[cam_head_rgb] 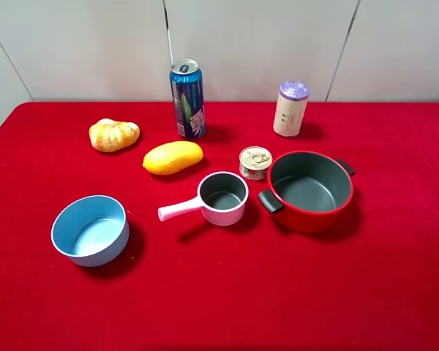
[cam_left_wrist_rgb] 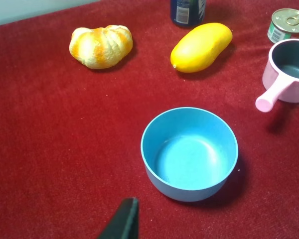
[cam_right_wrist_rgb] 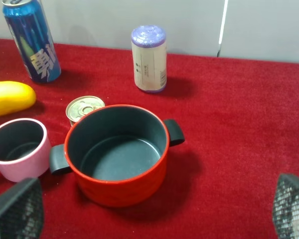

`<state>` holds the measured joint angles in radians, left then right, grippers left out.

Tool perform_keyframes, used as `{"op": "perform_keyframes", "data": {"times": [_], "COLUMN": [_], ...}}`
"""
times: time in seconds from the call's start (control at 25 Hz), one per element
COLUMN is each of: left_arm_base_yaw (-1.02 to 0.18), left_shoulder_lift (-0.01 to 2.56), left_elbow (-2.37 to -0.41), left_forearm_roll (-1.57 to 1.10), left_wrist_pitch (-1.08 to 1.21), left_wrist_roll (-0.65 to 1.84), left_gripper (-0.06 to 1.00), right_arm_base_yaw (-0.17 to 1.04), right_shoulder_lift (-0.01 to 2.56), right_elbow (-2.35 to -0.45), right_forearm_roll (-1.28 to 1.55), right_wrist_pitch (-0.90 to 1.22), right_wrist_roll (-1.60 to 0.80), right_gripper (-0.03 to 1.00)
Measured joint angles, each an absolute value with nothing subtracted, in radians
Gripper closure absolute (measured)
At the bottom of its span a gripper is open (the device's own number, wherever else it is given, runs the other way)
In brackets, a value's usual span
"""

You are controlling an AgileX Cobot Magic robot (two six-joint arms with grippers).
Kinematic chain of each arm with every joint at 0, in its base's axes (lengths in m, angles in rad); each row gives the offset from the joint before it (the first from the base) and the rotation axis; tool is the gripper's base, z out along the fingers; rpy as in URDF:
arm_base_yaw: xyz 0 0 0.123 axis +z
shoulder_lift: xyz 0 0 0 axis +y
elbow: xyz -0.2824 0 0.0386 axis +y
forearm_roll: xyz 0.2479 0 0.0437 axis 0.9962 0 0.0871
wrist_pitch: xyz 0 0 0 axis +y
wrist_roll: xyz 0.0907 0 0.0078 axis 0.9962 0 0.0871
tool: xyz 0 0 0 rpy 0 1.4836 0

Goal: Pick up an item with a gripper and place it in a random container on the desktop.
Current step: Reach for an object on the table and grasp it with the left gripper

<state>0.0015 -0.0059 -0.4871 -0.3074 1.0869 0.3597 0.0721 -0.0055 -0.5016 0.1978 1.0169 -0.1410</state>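
On the table (cam_head_rgb: 395, 292), the can (cam_head_rgb: 188, 99) stands at the back, the mango (cam_head_rgb: 173, 157) just before it; nearer, the saucepan (cam_head_rgb: 227, 214) sits between the bowl (cam_head_rgb: 95, 256), left, and the pot (cam_head_rgb: 307, 218), right

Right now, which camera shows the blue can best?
The exterior high view: the can stands whole, top to base. The right wrist view clips its top; the left wrist view shows only its base.

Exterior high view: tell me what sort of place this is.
Probably a staged robot test bench, not a kitchen: a red-cloth desktop against bare white panels, with a blue can, pink saucepan, red pot and mango set out apart.
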Motion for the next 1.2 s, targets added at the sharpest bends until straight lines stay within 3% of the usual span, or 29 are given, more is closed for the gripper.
{"op": "perform_keyframes", "data": {"times": [1.2], "left_arm_base_yaw": [0.002], "left_shoulder_lift": [-0.006], "left_elbow": [-0.487], "left_forearm_roll": [-0.307], "left_wrist_pitch": [1.087], "left_wrist_roll": [0.360], "left_gripper": [-0.05], "right_arm_base_yaw": [0.072], "right_shoulder_lift": [-0.005], "right_elbow": [-0.502], "right_forearm_roll": [0.198], "right_wrist_pitch": [1.017], "right_wrist_roll": [-0.141], "right_gripper": [0.27]}}
